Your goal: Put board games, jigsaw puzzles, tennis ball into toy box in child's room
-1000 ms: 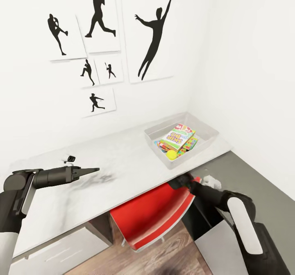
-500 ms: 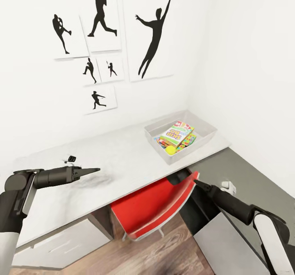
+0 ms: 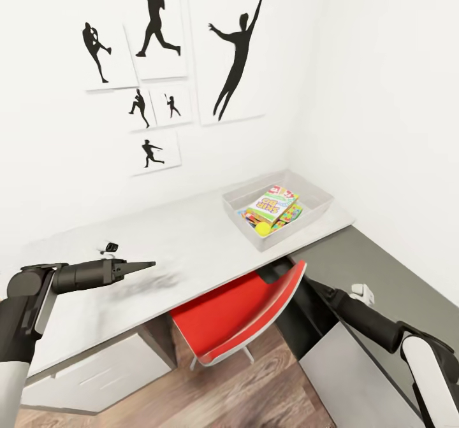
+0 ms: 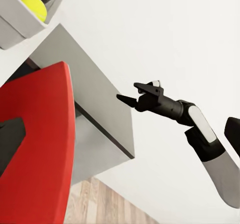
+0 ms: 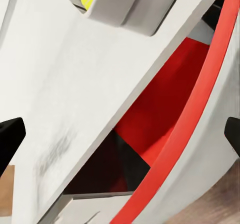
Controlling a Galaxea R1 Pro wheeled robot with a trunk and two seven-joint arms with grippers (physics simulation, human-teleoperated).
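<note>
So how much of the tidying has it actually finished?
Part of it looks done: the toy box on the table holds the SKIP-BO box, the tennis ball and a bright jigsaw puzzle beneath. Both grippers, the left gripper and the right gripper, carry nothing. Other toys may lie hidden under that box, so I cannot tell how much is left.

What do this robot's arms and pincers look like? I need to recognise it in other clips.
Matte black jointed arms with white upper shells. Left pincer has dark tapered pointed fingers, with a small white-and-black fitting above the wrist. Right pincer is black, with a white block at its wrist.
</note>
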